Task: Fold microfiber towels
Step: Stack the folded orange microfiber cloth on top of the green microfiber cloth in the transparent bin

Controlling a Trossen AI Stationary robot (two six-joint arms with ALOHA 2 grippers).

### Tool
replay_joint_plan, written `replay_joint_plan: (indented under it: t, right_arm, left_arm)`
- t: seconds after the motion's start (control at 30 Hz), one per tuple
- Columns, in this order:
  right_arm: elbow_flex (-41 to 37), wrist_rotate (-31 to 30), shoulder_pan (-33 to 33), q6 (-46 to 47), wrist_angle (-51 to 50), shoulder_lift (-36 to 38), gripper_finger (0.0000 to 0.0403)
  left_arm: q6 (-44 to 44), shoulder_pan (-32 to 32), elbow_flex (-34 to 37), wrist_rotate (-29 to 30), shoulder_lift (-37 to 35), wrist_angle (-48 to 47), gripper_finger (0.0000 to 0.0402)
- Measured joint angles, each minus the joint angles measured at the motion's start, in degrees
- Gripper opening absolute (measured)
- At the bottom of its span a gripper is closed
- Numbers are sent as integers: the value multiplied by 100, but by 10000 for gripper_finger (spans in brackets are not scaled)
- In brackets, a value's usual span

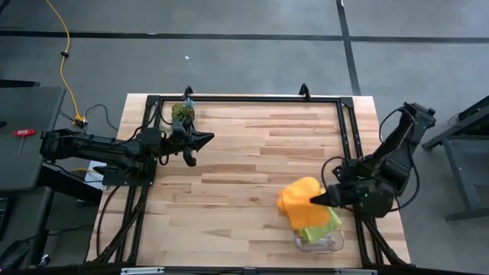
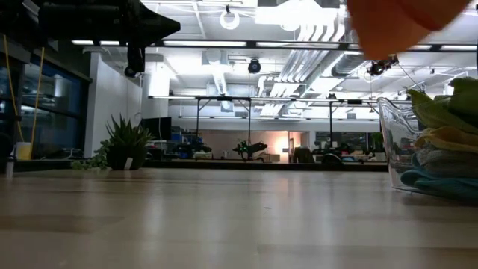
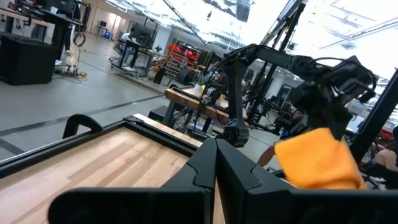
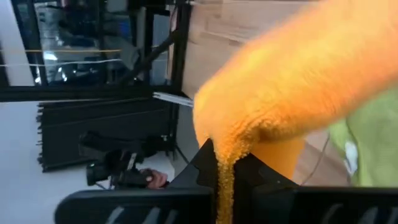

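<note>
**Wooden table, bin and plant**

A pale butcher-block wooden table [image 1: 252,160] of light and darker strips carries a black metal frame [image 1: 348,130] along its far edge and both sides. A clear plastic bin [image 1: 319,243] stands on the near right part of the top. A small dark-green plant-like clump [image 1: 182,111] sits at the far left corner, well apart from the bin.

An orange towel [image 1: 299,200] hangs from the black right end effector [image 1: 315,199]. Lime green [image 1: 319,226], pale yellow [image 2: 448,139] and teal [image 2: 437,181] towels fill the clear bin [image 1: 328,246]. The surface [image 1: 244,191] is light, streaky wood, black-framed. The left end effector [image 1: 206,138] is black.
</note>
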State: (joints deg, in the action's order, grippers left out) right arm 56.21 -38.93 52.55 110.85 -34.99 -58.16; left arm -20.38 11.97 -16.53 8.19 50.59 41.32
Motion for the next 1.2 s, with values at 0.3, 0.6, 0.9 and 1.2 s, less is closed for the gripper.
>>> replay_joint_plan:
  t: [0.3, 0.6, 0.9, 1.2]
  right_arm:
    - [-656, 1303, 219, 1512, -230, -145, 0]
    - [-1482, 2307, -452, 1578, 531, -147, 0]
    - [-1264, 2961, -453, 1661, -918, -100, 0]
    - [-1491, 3465, -732, 1676, -629, -408, 0]
  left_arm:
    - [-63, 0, -1, -17, 0, -9, 0]
    - [-105, 0, 0, -17, 0, -48, 0]
    - [-199, 0, -2, -14, 2, -278, 0]
    - [-210, 0, -2, 11, 4, -297, 0]
